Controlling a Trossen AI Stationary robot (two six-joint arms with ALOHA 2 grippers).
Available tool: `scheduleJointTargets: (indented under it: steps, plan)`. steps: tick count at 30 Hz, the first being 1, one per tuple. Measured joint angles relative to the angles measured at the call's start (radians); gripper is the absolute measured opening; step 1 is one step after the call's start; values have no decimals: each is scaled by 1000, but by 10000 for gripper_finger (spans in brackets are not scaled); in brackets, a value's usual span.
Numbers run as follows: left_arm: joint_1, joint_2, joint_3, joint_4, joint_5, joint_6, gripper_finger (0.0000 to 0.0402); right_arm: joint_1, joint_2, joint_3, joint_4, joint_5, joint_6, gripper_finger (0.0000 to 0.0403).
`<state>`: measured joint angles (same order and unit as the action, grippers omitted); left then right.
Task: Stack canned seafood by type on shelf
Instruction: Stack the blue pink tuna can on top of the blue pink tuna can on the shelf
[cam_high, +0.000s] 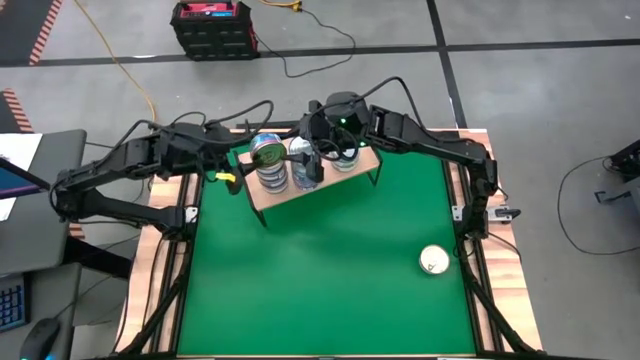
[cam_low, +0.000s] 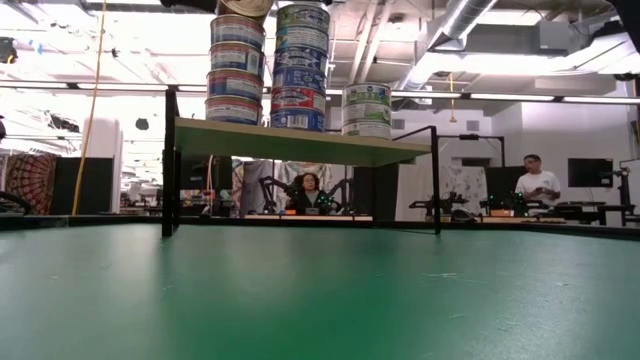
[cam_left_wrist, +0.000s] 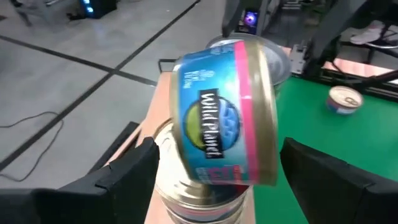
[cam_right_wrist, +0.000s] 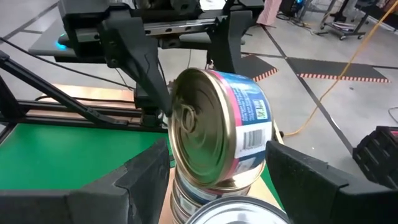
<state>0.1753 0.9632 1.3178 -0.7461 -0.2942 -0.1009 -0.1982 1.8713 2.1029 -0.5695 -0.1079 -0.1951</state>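
Green bench (cam_low: 320, 300) fills the foreground of the low view, with the shelf (cam_low: 300, 142) standing beyond it on thin black legs. Three stacks of canned seafood sit on the shelf board: a tall stack (cam_low: 237, 70) at one end, a second tall stack (cam_low: 301, 65) close beside it, and a short stack (cam_low: 366, 110) of cream-and-green tins next to that. In the left wrist view, the left end effector (cam_left_wrist: 217, 180) stands released, its two dark fingers spread wide on either side of a blue-labelled tin (cam_left_wrist: 227, 112); the tin is tipped up on its edge atop the tall stack, and neither finger touches it. The right end effector (cam_right_wrist: 214, 180) faces the same tilted tin (cam_right_wrist: 217, 127) from the opposite side, its gold pull-tab lid turned toward it; its fingers are also spread apart, one against the tin. From above, both end effectors meet over the shelf (cam_high: 312, 180), the left end effector (cam_high: 240, 165) beside the tall stack (cam_high: 268, 158) and the right end effector (cam_high: 322, 150) just across it. One loose tin (cam_high: 433, 260) lies on the bench, well apart from both end effectors. People stand in the room behind the bench.
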Motion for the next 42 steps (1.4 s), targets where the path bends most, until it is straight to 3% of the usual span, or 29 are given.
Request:
scheduleJointTargets:
  steps: [15, 25, 34, 42]
  plan:
    - [0, 3, 1, -5, 5, -1, 188, 3, 35, 0, 5, 5, -16, 292]
    - [0, -16, 6, -3, 8, -18, 184, 9, 22, 0, 13, 3, -22, 292]
    - [5, -29, 66, -18, 56, -168, 184, 13, 5, 8, 29, -1, 23, 292]
    - [103, -30, 66, -29, 203, -250, 184, 7, 2, 84, 8, -14, 75, 292]
